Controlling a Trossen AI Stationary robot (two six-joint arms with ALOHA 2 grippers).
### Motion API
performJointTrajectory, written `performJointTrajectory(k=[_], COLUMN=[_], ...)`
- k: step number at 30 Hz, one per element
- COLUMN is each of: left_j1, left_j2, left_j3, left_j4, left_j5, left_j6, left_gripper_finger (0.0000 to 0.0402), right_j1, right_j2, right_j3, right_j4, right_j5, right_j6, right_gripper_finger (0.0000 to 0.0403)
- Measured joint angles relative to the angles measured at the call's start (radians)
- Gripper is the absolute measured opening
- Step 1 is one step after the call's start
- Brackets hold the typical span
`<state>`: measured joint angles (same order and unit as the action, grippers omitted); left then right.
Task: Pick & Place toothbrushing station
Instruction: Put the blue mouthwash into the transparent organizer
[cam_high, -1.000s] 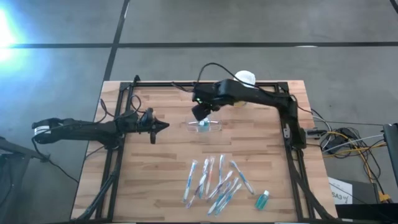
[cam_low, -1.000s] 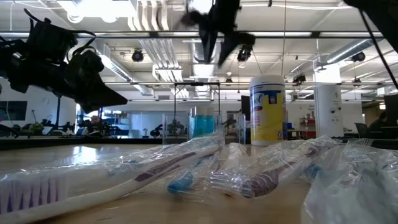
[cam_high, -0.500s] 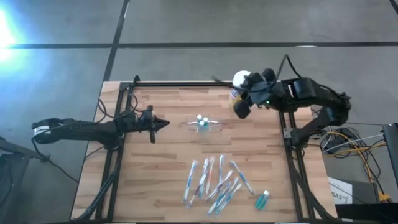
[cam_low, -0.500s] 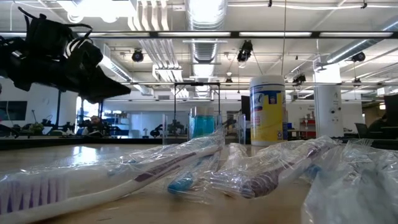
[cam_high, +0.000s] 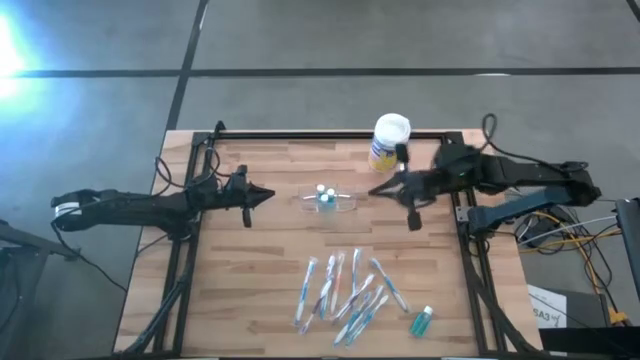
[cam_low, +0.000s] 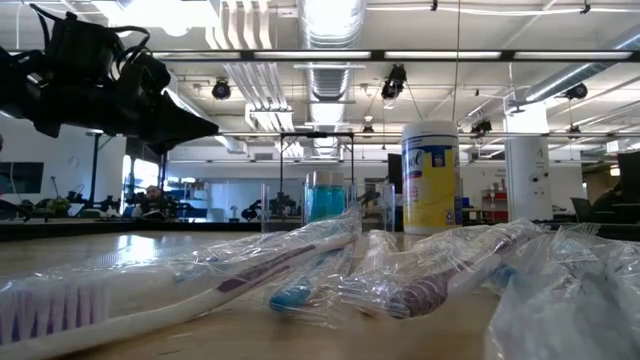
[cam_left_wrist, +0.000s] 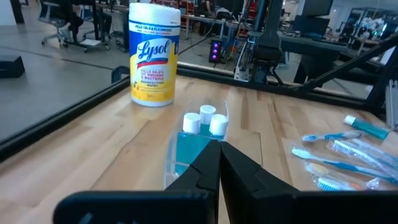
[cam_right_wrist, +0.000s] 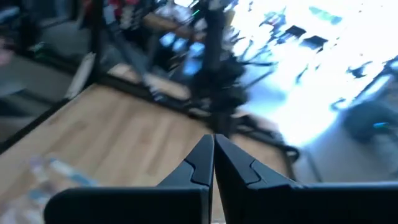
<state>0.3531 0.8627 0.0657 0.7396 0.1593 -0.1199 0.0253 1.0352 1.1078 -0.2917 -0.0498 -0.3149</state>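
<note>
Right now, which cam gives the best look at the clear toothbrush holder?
Left wrist view: the clear holder sits close ahead, blue inside, three white caps visible. High view shows it small at table centre. Low view catches it partly behind wrapped toothbrushes. Right wrist view doesn't show it.

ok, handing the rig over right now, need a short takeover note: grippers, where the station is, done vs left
Left gripper: shut, empty, hovering over the table left of the toothbrushing station.
Right gripper: shut, empty, right of the station, beside the Lysol canister.
Station: lying on the table mid-board between the two grippers, small white-capped bottles of blue-green liquid inside; no gripper touches it.
Wrapped toothbrushes and a small teal bottle lie nearer the front edge.
Done: three small bottles are in the station.
Left: put the wrapped toothbrushes and the teal bottle into the station.
</note>
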Motion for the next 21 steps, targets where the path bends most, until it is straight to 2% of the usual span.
performJointTrajectory(k=[4, 8, 15, 21], left_j1=[0.000, 0.000, 0.000, 0.000], left_j2=[0.000, 0.000, 0.000, 0.000], left_j3=[-0.003, -0.003, 0.008, 0.011], left_j4=[-0.011, -0.016, -0.016, -0.015], left_j5=[0.000, 0.000, 0.000, 0.000], left_j6=[-0.037, -0.072, -0.096, -0.114], left_gripper_finger=[0.0008, 0.0013, 0.0014, 0.0014], right_j1=[-0.068, -0.141, -0.163, -0.163], right_j2=[-0.135, -0.253, -0.373, -0.420], right_j3=[-0.180, -0.303, -0.437, -0.528], right_j4=[0.129, 0.185, 0.202, 0.203], right_j5=[-0.011, -0.002, -0.011, -0.035], right_j6=[0.024, 0.032, 0.140, 0.280], right_gripper_finger=[0.0008, 0.0008, 0.0008, 0.0008])
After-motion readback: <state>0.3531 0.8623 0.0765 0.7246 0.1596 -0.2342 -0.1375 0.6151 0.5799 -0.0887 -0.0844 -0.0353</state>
